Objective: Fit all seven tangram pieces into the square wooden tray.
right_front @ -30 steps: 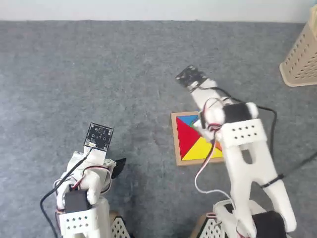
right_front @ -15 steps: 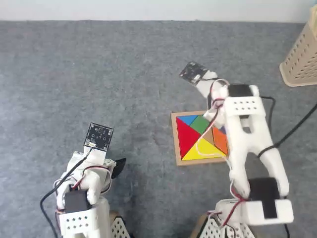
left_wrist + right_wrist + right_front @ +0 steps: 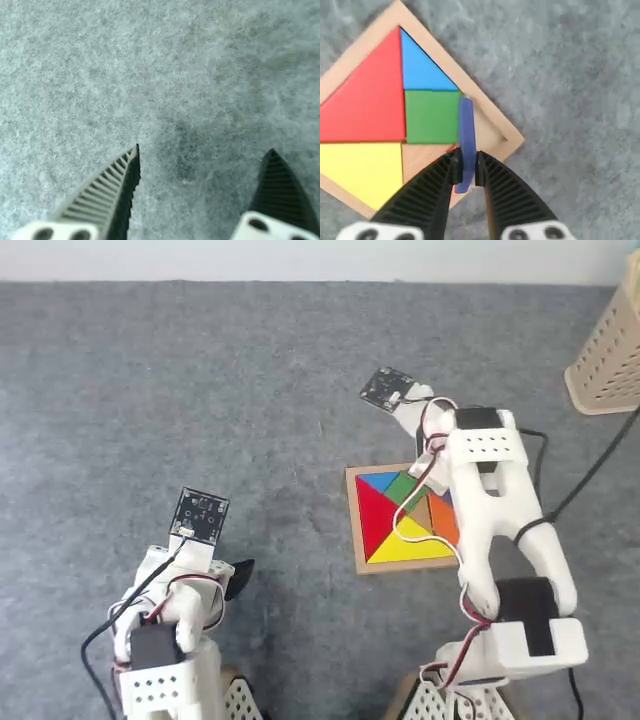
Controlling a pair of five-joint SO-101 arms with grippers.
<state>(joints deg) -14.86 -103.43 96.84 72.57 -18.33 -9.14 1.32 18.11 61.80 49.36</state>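
Observation:
The square wooden tray (image 3: 357, 530) lies on the grey carpet right of centre. It holds a red triangle (image 3: 365, 105), a yellow triangle (image 3: 360, 167), a green square (image 3: 431, 116) and a blue triangle (image 3: 420, 67); an orange piece (image 3: 447, 520) sits at its right side. My right gripper (image 3: 466, 159) is shut on a blue-purple piece (image 3: 465, 125), held on edge over the bare wooden slot beside the green square, near the tray's corner (image 3: 507, 140). The right arm (image 3: 480, 470) covers that corner from above. My left gripper (image 3: 202, 152) stands open over bare carpet, near the front left.
A beige perforated basket (image 3: 610, 350) stands at the far right edge. Open grey carpet (image 3: 200, 390) stretches across the left and the back. The left arm (image 3: 170, 630) sits folded near the front edge.
The right arm has reached farther forward, away from its base, uncovering more of the tray, and its wrist has shifted slightly to the right. The left arm has not moved.

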